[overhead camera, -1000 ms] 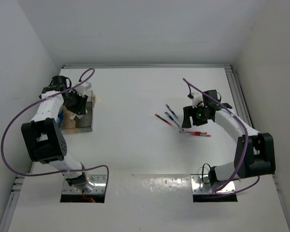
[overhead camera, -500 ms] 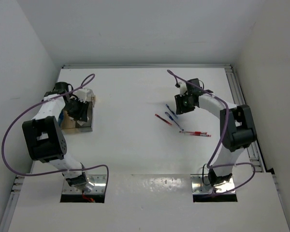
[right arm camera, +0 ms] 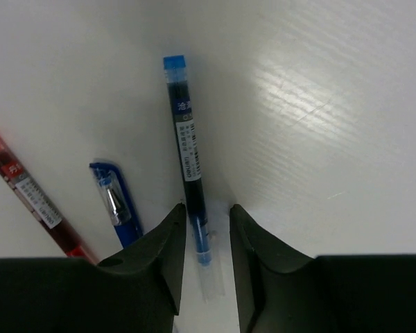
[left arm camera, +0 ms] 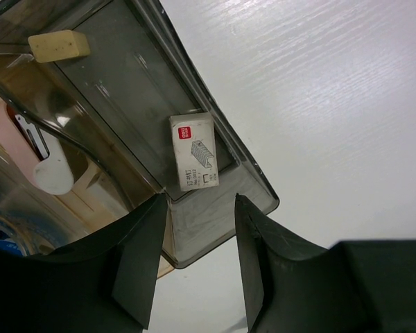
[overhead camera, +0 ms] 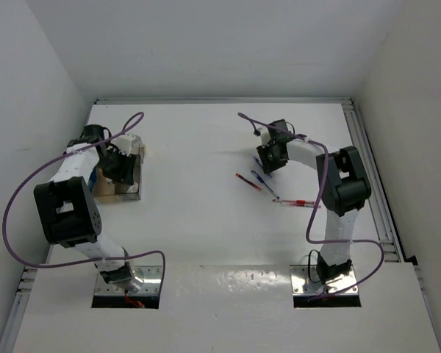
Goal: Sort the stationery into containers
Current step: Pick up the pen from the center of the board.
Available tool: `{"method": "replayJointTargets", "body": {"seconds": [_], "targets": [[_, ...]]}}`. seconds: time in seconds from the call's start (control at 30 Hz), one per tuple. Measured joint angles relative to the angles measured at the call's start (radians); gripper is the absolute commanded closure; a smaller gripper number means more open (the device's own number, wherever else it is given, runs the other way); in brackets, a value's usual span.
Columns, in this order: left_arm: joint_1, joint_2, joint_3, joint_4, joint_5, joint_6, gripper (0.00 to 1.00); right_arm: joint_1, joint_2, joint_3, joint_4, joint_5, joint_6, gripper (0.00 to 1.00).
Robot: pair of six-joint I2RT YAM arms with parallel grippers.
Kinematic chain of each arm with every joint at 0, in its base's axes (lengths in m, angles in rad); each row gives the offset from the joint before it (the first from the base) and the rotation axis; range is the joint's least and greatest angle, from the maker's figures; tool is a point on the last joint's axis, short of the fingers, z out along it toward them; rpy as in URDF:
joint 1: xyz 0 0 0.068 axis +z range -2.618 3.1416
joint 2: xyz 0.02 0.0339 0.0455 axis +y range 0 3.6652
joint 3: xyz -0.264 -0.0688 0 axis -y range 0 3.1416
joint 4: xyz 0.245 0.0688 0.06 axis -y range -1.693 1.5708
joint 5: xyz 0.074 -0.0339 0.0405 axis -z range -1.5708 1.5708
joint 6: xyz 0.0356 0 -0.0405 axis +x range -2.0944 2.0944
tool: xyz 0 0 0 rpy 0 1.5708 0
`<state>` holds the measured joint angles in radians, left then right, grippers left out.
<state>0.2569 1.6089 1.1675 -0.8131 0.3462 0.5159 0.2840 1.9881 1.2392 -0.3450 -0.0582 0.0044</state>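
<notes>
A clear box (left arm camera: pixel 253 177) stands at the table's left (overhead camera: pixel 125 184); a white staple packet (left arm camera: pixel 193 151) and a beige eraser (left arm camera: pixel 59 45) lie inside. My left gripper (left arm camera: pixel 194 274) hovers open over the box's near corner (overhead camera: pixel 120 165), holding nothing. A blue pen with a clear cap (right arm camera: pixel 189 166) lies flat on the table, its cap end between the open jaws of my right gripper (right arm camera: pixel 206 239). The left finger is close against the pen and a gap shows on the right. In the top view that gripper (overhead camera: pixel 269 163) is over the loose pens.
A second blue pen (right arm camera: pixel 114 201) and a red pen (right arm camera: pixel 28 198) lie just left of the right gripper. Another red pen (overhead camera: pixel 298 202) lies further right. A second see-through bin (left arm camera: pixel 28 173) with pink, white and blue items adjoins the box.
My right arm swung left and away from the near red pen to the far blue pen, and its jaws narrowed around it. My left jaws widened a little over the box.
</notes>
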Motion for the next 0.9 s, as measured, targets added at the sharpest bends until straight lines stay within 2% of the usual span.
{"method": "replayJointTargets", "body": {"seconds": [0.3,0.43,0.7,0.9], "targets": [[-0.012,-0.021,0.013,-0.012,0.061,0.032,0.51,0.006,0.024,0.042,-0.027,-0.01,-0.048,0.94],[-0.051,-0.053,0.044,-0.012,0.079,0.061,0.51,0.007,0.018,0.04,-0.049,-0.047,-0.057,1.0],[-0.192,-0.311,0.034,0.108,0.148,0.104,0.52,0.029,-0.105,0.088,-0.191,-0.218,-0.011,1.0],[-0.405,-0.476,-0.031,0.192,0.182,0.219,0.55,0.087,-0.219,0.127,-0.201,-0.47,0.092,1.0]]}}
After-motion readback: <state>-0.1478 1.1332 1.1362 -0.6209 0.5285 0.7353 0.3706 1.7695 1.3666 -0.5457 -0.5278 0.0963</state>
